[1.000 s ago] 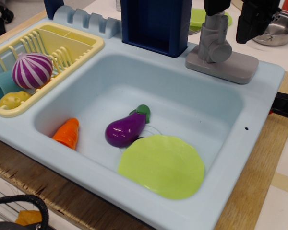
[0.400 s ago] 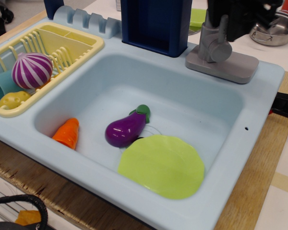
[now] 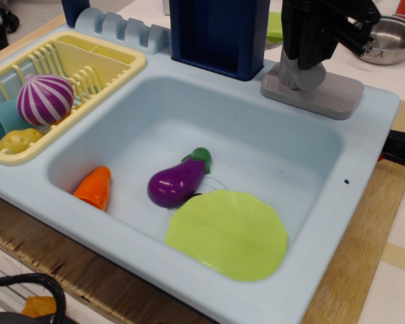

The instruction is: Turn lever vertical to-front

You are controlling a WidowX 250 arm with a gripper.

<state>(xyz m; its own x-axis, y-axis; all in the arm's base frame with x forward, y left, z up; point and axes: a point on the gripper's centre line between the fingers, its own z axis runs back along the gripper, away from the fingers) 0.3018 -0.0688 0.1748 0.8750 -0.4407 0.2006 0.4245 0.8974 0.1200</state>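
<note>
The grey lever stands upright on its flat grey base plate at the sink's back right corner. Only its rounded lower part shows. My black gripper has come down over the lever from above and covers its upper part. A finger lies against the lever's left side and another dark part sits on its right. I cannot tell whether the jaws press on the lever.
A dark blue block stands just left of the lever. The light blue sink holds an eggplant, a carrot and a green plate. A yellow dish rack is at left, a metal pot at back right.
My gripper has moved left and down, from beside and above the lever to over it. The lever has not visibly turned.
</note>
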